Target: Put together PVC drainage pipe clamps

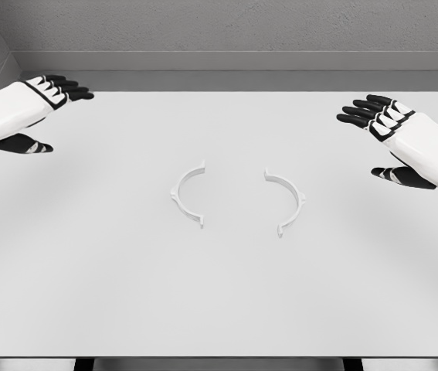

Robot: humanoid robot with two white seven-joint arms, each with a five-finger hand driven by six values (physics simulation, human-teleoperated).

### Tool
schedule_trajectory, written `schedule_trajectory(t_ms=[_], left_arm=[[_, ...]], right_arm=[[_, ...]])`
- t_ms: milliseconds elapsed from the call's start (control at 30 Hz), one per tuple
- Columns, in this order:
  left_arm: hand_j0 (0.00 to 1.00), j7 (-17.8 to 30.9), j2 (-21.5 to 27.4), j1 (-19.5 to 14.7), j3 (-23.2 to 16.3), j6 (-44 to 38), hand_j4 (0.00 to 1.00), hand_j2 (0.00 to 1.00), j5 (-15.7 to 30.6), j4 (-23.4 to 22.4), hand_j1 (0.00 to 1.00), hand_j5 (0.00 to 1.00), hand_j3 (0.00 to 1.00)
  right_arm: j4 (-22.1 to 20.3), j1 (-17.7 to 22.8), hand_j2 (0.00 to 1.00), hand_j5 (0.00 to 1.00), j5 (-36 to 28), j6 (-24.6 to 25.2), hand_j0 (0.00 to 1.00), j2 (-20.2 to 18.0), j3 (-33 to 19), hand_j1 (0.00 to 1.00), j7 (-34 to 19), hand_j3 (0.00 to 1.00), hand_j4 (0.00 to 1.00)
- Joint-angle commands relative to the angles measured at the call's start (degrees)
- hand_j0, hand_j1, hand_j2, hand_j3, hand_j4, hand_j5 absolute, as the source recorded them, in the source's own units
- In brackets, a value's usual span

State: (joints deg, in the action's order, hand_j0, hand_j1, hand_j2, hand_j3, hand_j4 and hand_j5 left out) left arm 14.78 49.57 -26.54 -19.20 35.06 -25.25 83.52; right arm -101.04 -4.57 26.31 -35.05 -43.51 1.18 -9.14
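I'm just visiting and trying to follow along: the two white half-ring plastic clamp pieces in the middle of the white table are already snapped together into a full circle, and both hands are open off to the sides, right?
Not quite. The head view shows the left white half-ring plastic clamp piece and the right one lying apart, open sides facing each other. The left hand and right hand are indeed open at the sides of the white table.

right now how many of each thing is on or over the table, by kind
clamp halves: 2, left one, right one, apart, open sides facing
hands: 2, left hand, right hand, both open, holding nothing
table: 1
total: 5
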Motion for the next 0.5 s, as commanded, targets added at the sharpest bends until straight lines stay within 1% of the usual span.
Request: schedule_trajectory(t_ms=[0, 67, 100, 133, 200, 233, 267, 300, 333, 400, 433, 467], left_arm=[[1.0, 0.2, -0.1, 0.0, -0.4, -0.1, 1.0, 1.0, 0.1, 1.8, 1.0, 1.0, 1.0], [1.0, 0.2, -0.1, 0.4, -0.3, -0.1, 1.0, 1.0, 0.0, 2.0, 1.0, 1.0, 1.0], [1.0, 0.2, -0.2, 0.4, -0.3, -0.1, 1.0, 1.0, 0.0, 2.0, 1.0, 1.0, 1.0], [1.0, 0.2, -1.3, 0.5, -0.4, -0.1, 1.0, 1.0, -0.1, 2.0, 1.0, 1.0, 1.0], [1.0, 0.2, -3.3, 0.8, -0.5, -0.1, 1.0, 1.0, -2.2, 2.0, 1.0, 1.0, 1.0], [1.0, 0.2, -4.3, 0.8, -0.5, -0.1, 1.0, 1.0, -2.9, 1.8, 1.0, 1.0, 1.0], [1.0, 0.3, -5.7, 0.8, -0.5, -0.1, 1.0, 1.0, -4.4, 1.7, 1.0, 1.0, 1.0], [1.0, 0.9, -7.4, 0.9, -0.5, -0.1, 1.0, 1.0, -5.7, 1.5, 1.0, 1.0, 1.0], [1.0, 1.2, -8.5, 0.9, -0.5, -0.1, 1.0, 1.0, -6.6, 1.4, 1.0, 1.0, 1.0], [1.0, 1.3, -9.2, 1.1, -0.6, -0.1, 1.0, 1.0, -6.7, 1.0, 1.0, 1.0, 1.0], [1.0, 1.4, -9.9, 1.1, -1.0, -0.1, 1.0, 1.0, -7.0, 0.1, 1.0, 1.0, 1.0], [1.0, 1.8, -10.9, 1.1, -1.3, -0.1, 1.0, 1.0, -8.4, 0.0, 1.0, 1.0, 1.0]], right_arm=[[0.1, 0.0, 1.0, 1.0, -0.4, 0.1, 1.0, 0.0, 0.0, 1.0, 0.3, 1.0, 1.0], [0.2, 0.4, 1.0, 1.0, -0.7, 0.1, 1.0, 0.8, -0.4, 1.0, 0.2, 1.0, 1.0], [0.1, 1.4, 1.0, 1.0, -1.2, 0.1, 1.0, 2.2, -0.5, 1.0, 0.3, 1.0, 1.0], [0.1, 2.9, 1.0, 1.0, -1.4, 0.1, 1.0, 3.3, -0.7, 1.0, 0.4, 1.0, 1.0], [-0.1, 2.8, 1.0, 1.0, -1.4, 0.1, 1.0, 3.3, -0.7, 1.0, 0.2, 1.0, 1.0], [0.1, 1.9, 1.0, 1.0, -1.3, 0.1, 1.0, 3.3, -2.4, 1.0, -0.2, 1.0, 1.0], [0.2, 0.9, 1.0, 1.0, -0.5, 0.1, 1.0, 3.3, -4.7, 1.0, -2.3, 1.0, 1.0], [0.5, -3.0, 1.0, 1.0, -0.3, 0.1, 1.0, 3.4, -4.5, 1.0, -8.9, 1.0, 1.0], [2.2, -6.2, 1.0, 1.0, -0.2, 0.1, 1.0, 3.5, -3.3, 1.0, -14.9, 1.0, 1.0], [5.3, -10.7, 1.0, 1.0, 0.8, 0.1, 1.0, 3.2, 1.0, 1.0, -15.6, 1.0, 1.0], [7.1, -11.2, 1.0, 1.0, 1.9, 0.1, 1.0, 3.3, 3.6, 1.0, -15.6, 1.0, 1.0], [8.1, -12.0, 1.0, 1.0, 2.0, 0.1, 1.0, 3.5, 5.4, 1.0, -15.6, 1.0, 1.0]])
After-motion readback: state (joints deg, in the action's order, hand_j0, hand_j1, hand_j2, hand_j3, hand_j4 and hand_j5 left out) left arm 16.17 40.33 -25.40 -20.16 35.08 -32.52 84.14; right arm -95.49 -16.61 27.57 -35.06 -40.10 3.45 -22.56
